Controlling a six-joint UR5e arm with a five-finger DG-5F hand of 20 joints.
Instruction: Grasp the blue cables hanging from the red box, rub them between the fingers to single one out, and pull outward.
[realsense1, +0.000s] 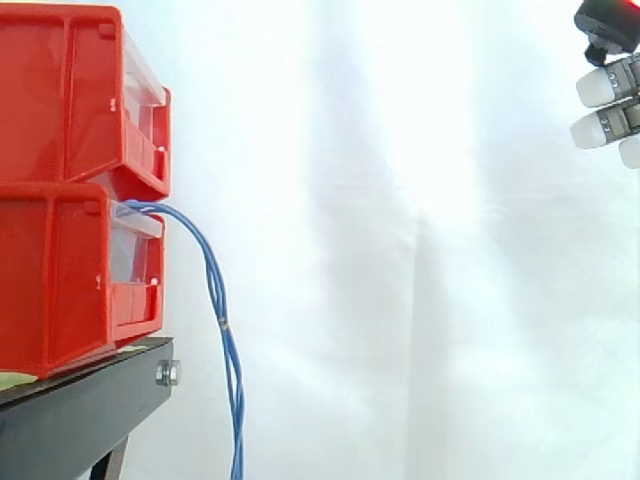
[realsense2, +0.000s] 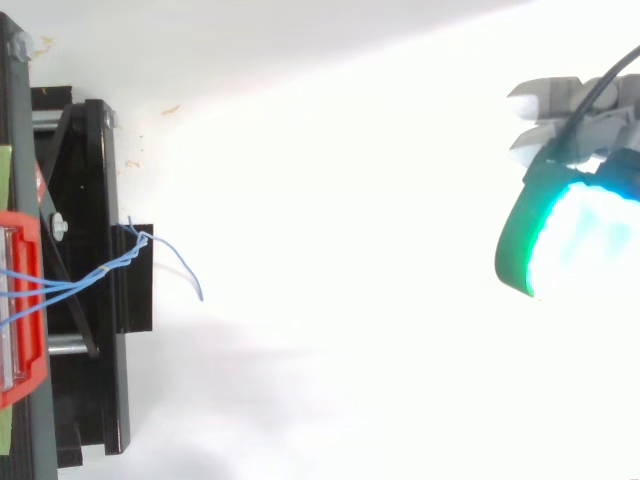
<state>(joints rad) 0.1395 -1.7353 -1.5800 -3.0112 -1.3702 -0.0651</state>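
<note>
Two red bins are stacked at the left, the upper bin (realsense1: 70, 90) on the lower bin (realsense1: 60, 280). A twisted bundle of thin blue cables (realsense1: 215, 290) comes out of the lower bin's front and hangs down past the stand to the view's bottom edge. From above, the blue cables (realsense2: 110, 268) run over the stand and one loose end curls outward. My hand (realsense1: 608, 105) is high at the far right, well away from the cables, with its pale fingertips (realsense1: 600, 88) pointing left. It is open and holds nothing. In the top view a black device beside the fingers glows green and cyan.
The bins stand on a black stand (realsense1: 80, 410) with a bolt at its front corner, also seen from above (realsense2: 90, 400). A white curtain (realsense1: 400, 250) spans the background. Open space lies between the cables and the hand.
</note>
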